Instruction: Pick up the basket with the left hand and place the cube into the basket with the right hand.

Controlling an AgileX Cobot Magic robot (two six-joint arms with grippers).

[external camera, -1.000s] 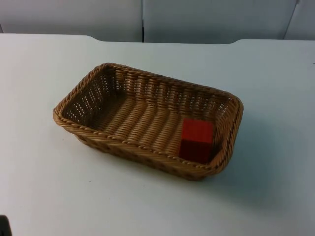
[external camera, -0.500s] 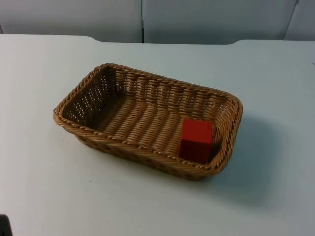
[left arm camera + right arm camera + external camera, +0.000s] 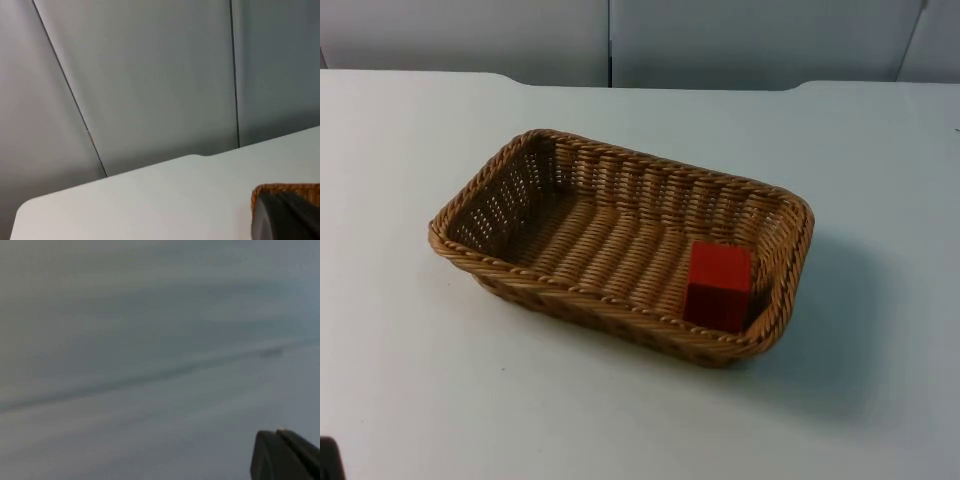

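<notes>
A brown wicker basket (image 3: 520,265) stands on the white table (image 3: 410,380), near its middle, with nothing holding it. A red cube (image 3: 720,272) sits inside the basket, upright in its near right corner against the wall. In the left wrist view a black part of my left gripper (image 3: 282,220) is close to a strip of the basket's rim (image 3: 290,188), raised and facing the grey wall. In the right wrist view, blurred by motion, a black part of my right gripper (image 3: 285,455) stands before streaked grey.
The grey partition wall (image 3: 610,40) closes off the table's far edge. White table top lies on all sides of the basket. A small dark thing (image 3: 326,460) sits at the near left edge of the top view.
The cube's front face was darker a second ago and is lighter now. Basket and cube lie where they were.
</notes>
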